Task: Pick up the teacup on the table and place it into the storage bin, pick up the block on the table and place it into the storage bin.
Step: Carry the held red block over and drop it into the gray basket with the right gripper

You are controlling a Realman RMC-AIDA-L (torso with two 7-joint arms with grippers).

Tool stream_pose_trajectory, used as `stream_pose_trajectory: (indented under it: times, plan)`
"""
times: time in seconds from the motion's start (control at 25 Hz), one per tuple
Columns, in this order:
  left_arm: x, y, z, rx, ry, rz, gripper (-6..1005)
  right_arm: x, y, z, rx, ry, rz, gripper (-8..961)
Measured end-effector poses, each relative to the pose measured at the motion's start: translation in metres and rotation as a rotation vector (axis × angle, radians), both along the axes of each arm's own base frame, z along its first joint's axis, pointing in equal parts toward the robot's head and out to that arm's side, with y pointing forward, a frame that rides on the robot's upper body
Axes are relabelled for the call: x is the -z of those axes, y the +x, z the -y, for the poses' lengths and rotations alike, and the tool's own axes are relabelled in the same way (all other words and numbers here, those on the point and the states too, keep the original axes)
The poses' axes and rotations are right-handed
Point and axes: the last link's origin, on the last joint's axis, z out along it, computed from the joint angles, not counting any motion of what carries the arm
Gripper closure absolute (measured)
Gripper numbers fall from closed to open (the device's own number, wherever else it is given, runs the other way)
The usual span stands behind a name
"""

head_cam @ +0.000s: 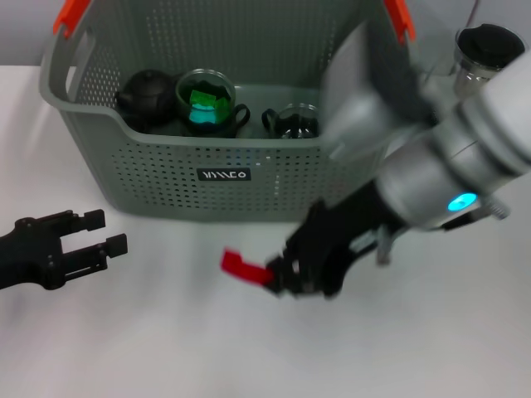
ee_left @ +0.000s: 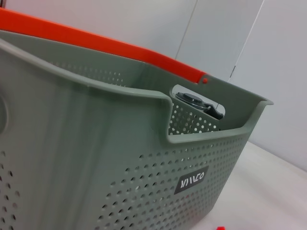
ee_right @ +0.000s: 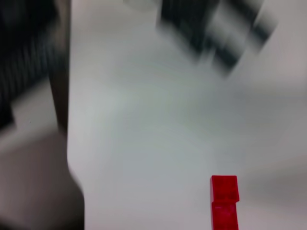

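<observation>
The grey-green perforated storage bin (head_cam: 166, 178) stands at the back of the white table; it fills the left wrist view (ee_left: 144, 158) too. A small glass teacup (head_cam: 296, 122) sits inside it. The red block (head_cam: 239, 266) sticks out from the tips of my right gripper (head_cam: 274, 275), which is shut on it just in front of the bin. In the right wrist view the block (ee_right: 224, 201) shows over the white table. My left gripper (head_cam: 104, 232) is open and empty at the left, in front of the bin's left corner.
A black teapot (head_cam: 146, 98) and a green-tinted glass cup (head_cam: 205, 101) also sit in the bin. A glass jar with a black lid (head_cam: 488, 50) stands beside the bin at the right. My right arm (head_cam: 448, 166) crosses the bin's right end.
</observation>
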Motion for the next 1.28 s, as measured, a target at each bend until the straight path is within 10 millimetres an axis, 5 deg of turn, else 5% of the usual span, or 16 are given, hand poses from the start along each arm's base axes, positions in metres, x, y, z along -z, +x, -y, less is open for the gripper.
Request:
stream_pose_trajectory:
  times: [0.44,0.72,0.96,1.28]
  plan:
    - [-0.001,0.003,-0.008,0.004,-0.001,-0.006,341,-0.083,-0.02,-0.034,0.055,0.227,-0.418,758]
    - [-0.001,0.005,-0.01,0.011,-0.002,-0.005,341,-0.122,-0.042,-0.096,0.191,0.548,-0.385,758]
    - [-0.002,0.006,-0.01,0.012,0.003,-0.001,341,-0.099,-0.051,-0.132,0.246,0.646,-0.093,758]
    - [0.0,0.006,-0.01,0.013,-0.003,0.003,341,-0.03,-0.062,-0.141,0.118,0.582,0.089,758]
